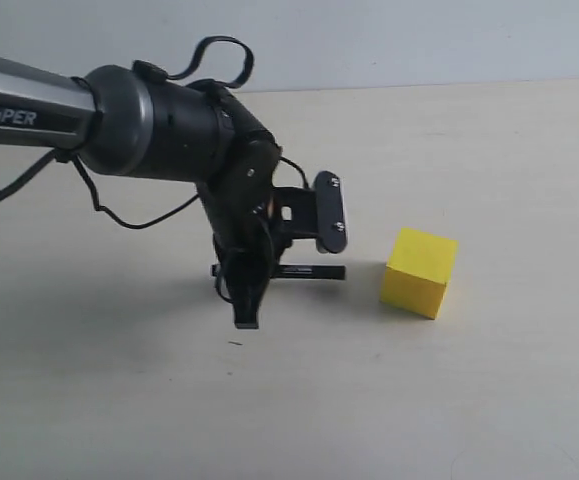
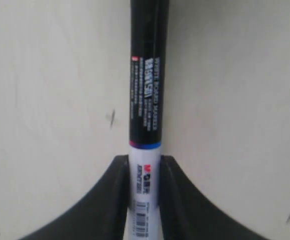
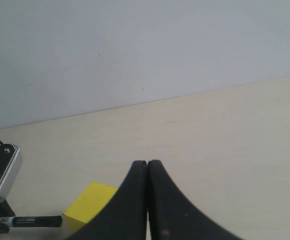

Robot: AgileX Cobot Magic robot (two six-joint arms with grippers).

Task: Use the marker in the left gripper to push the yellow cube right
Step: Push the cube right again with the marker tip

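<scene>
The yellow cube (image 1: pixel 419 272) rests on the pale table, right of centre; it also shows in the right wrist view as the yellow cube (image 3: pixel 87 205). My left gripper (image 1: pixel 241 295) points down at the table and is shut on the marker (image 1: pixel 299 271), which lies level with its black end aimed at the cube. A small gap separates that end from the cube's left face. In the left wrist view the marker (image 2: pixel 147 100) runs out from between the black fingers (image 2: pixel 117 190) of the left gripper (image 2: pixel 145 170). My right gripper (image 3: pixel 147 165) is shut on nothing, hovering on the near side of the cube.
The beige table (image 1: pixel 469 400) stretches on all sides of the cube, bounded by a grey wall (image 1: pixel 419 40) at the back. The left arm's cables (image 1: pixel 129 215) hang beneath its wrist. The right arm is outside the exterior view.
</scene>
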